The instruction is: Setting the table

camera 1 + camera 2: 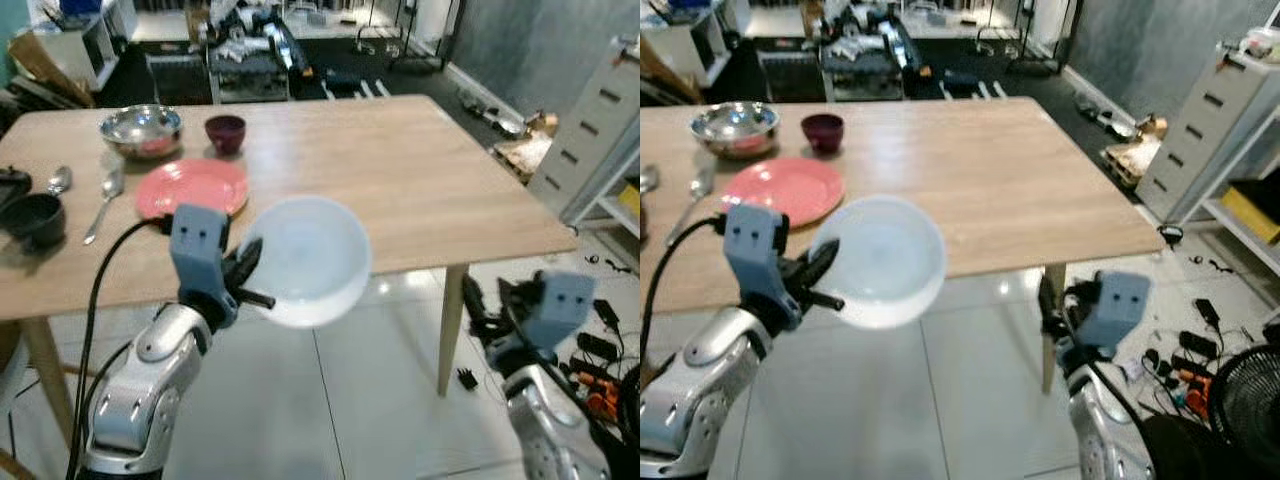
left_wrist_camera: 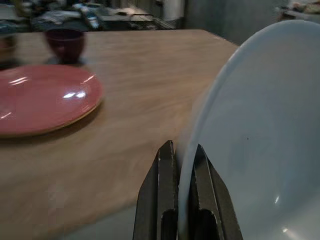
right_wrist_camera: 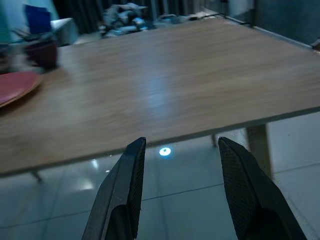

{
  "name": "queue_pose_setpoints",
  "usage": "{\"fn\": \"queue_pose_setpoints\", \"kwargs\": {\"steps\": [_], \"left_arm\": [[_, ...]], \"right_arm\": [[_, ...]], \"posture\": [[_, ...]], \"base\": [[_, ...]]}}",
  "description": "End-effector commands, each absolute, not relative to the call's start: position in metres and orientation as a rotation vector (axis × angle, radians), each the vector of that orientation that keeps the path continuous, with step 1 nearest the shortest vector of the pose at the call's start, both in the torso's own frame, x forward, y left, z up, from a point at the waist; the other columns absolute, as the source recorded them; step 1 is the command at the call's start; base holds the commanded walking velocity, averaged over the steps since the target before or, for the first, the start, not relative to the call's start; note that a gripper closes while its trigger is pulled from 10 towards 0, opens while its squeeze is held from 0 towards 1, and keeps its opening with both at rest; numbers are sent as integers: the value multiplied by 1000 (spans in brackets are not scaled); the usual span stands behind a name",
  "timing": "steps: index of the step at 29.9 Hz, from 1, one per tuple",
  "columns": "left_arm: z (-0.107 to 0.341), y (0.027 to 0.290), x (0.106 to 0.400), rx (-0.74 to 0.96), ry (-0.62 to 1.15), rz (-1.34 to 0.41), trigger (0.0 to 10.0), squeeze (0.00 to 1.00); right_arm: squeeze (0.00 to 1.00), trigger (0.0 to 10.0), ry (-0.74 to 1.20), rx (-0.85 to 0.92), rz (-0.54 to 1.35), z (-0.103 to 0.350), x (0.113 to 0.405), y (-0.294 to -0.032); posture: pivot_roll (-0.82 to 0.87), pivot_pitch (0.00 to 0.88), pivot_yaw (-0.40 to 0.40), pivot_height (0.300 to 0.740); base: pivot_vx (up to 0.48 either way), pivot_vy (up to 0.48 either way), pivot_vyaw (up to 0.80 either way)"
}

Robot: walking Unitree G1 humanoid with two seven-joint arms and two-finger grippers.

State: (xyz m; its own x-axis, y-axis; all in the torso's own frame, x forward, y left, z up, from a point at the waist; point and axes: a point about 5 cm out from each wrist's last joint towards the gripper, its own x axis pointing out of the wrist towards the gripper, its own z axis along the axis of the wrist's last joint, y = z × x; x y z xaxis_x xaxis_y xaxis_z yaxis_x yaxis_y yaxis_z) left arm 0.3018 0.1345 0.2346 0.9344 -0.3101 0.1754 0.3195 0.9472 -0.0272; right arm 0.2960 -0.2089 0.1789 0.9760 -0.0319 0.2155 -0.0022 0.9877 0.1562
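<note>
My left gripper (image 1: 252, 278) is shut on the rim of a pale white bowl (image 1: 312, 258), held tilted in the air at the wooden table's (image 1: 400, 180) near edge. In the left wrist view the two black fingers (image 2: 159, 185) pinch the bowl's rim (image 2: 260, 125). A pink plate (image 1: 192, 187) lies on the table just beyond the bowl. Behind it stand a dark red cup (image 1: 225, 133) and a steel bowl (image 1: 141, 129). My right gripper (image 3: 182, 187) hangs open, below and in front of the table's near right edge, with nothing between its fingers.
Two spoons (image 1: 105, 200) and a black bowl (image 1: 33, 219) lie at the table's left end. A grey drawer unit (image 1: 595, 120) stands to the right. Cables and small items (image 1: 600, 350) litter the floor at the right. Clutter fills the dark far side of the room.
</note>
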Motion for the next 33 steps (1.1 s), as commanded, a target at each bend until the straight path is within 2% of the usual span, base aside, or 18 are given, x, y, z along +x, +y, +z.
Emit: {"fn": "queue_pose_setpoints", "kwargs": {"steps": [1, 6, 17, 33], "left_arm": [[230, 134, 301, -63, -159, -325, 10000, 0], [230, 134, 302, -65, -158, -325, 10000, 0], [230, 133, 303, -74, -157, -328, 10000, 0], [229, 132, 304, -72, -153, -331, 10000, 0]], "right_arm": [[0, 10000, -211, 154, -26, 177, 295, -212], [0, 10000, -211, 154, -27, 176, 295, -212], [0, 10000, -212, 143, -22, 177, 295, -212], [0, 10000, -209, 112, 17, 177, 294, -208]], "posture": [[92, 80, 57, 740], [89, 75, 59, 740], [84, 68, 58, 740], [84, 67, 63, 740]], "base": [[-285, 0, 0], [-259, 0, 0], [0, 0, 0], [0, 0, 770]]}}
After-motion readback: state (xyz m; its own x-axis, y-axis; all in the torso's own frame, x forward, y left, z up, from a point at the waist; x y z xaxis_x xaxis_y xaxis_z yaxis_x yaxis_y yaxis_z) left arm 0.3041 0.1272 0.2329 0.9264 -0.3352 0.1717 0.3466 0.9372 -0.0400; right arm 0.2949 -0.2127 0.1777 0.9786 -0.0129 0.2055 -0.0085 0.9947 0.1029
